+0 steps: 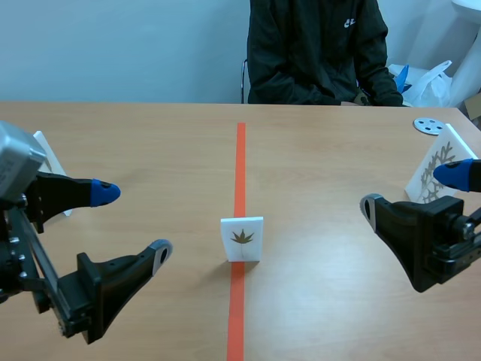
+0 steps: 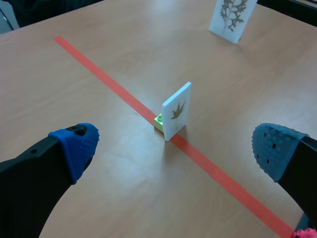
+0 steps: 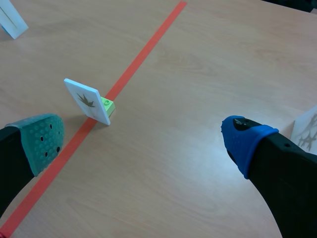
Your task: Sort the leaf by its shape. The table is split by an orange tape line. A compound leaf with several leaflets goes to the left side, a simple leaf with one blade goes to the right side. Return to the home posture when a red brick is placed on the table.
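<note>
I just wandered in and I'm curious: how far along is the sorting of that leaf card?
Done: nothing, the leaf card stands on the orange line, on neither side. In hand: nothing, the left fingers and right fingers are open, away from it. Left: carrying it to its side.

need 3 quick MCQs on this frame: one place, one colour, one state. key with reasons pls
1. Where does the leaf card stand?
A) on the orange tape line
B) held in a gripper
C) lying flat, far right

2. What colour is the brick behind that card?
A) red
B) green
C) blue

3. How are the fingers of the left gripper?
A) shut on the card
B) shut on nothing
C) open, holding nothing

Key:
1 A, the card's base sits on the tape.
2 B, light green shows behind the card in both wrist views.
3 C, the fingers stand wide apart with nothing between them.
</note>
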Robot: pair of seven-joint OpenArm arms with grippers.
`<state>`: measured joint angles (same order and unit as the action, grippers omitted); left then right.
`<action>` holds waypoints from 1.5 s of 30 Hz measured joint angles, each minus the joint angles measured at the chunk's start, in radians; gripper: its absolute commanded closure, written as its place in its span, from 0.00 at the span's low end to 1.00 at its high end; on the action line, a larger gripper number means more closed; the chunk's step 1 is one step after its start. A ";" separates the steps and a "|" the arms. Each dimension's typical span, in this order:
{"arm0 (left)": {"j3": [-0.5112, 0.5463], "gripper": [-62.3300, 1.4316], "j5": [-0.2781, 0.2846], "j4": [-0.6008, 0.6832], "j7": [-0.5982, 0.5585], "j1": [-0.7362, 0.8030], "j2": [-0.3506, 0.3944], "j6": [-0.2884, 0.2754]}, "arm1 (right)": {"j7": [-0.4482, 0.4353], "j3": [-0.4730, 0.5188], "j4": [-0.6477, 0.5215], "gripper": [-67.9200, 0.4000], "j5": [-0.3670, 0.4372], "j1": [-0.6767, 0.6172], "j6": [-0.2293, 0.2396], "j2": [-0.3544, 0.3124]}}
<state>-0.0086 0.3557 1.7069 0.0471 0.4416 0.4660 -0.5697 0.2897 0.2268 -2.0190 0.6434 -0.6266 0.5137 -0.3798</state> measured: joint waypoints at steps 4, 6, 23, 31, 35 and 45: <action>-0.058 0.00 0.000 -0.113 -0.041 -0.072 0.000 0.000 | 0.000 0.000 0.000 0.00 0.000 0.000 0.000 0.000; -0.081 0.00 0.000 -0.167 -0.057 -0.111 0.000 0.000 | 0.000 0.000 0.000 0.00 0.000 0.000 0.000 0.000; -0.313 0.00 -0.242 -0.562 -0.287 -0.380 -0.097 0.045 | 0.000 0.000 0.000 0.00 0.000 0.000 0.000 0.000; -0.451 0.00 -0.348 -0.713 -0.364 -0.523 -0.123 0.126 | 0.000 0.000 0.000 0.00 0.000 0.000 0.000 0.000; -0.526 0.00 -0.376 -0.779 -0.407 -0.568 -0.143 0.151 | 0.000 0.000 0.000 0.00 0.000 0.000 0.000 0.000; -0.629 0.00 -0.389 -0.890 -0.445 -0.673 -0.205 0.222 | 0.000 0.000 0.000 0.00 0.000 0.000 0.000 0.000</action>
<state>-0.6373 -0.0338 0.8173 -0.3981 -0.2310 0.2607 -0.3477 0.2897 0.2268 -2.0190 0.6434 -0.6266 0.5137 -0.3794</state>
